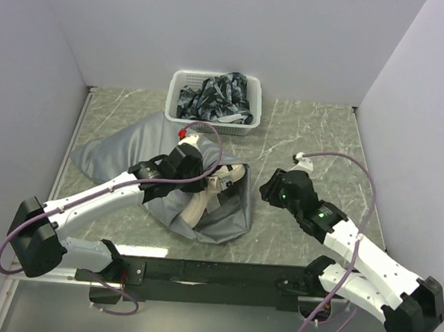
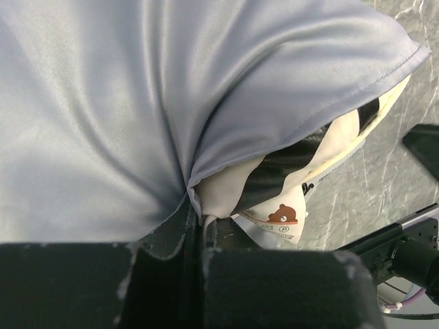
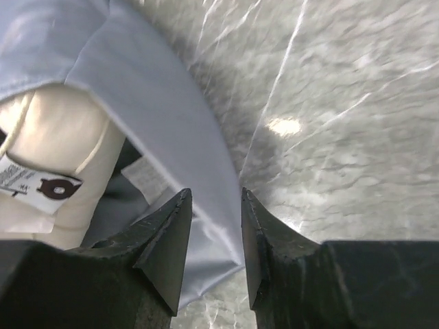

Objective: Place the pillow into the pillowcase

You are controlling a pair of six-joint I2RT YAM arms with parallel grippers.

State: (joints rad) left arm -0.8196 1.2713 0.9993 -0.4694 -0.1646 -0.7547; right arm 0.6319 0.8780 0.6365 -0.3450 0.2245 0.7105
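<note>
One grey pillowcase (image 1: 115, 154) centre-left, one cream pillow (image 1: 204, 203) partly inside. My left claw (image 2: 200, 226) clamps pillowcase edge; my right claw (image 3: 216, 205) stands parted.

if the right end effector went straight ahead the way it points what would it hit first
The grey pillowcase: its edge lies between the open fingers of the right end effector, so fabric comes first. Past it looks like bare table, depth unclear.

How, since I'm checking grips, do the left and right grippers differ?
The left gripper is shut, pinching the pillowcase edge; the right gripper stands open, gripping nothing. The left sits over the pillowcase; the right is at its side edge. Both are at its open end, where the pillow shows.
</note>
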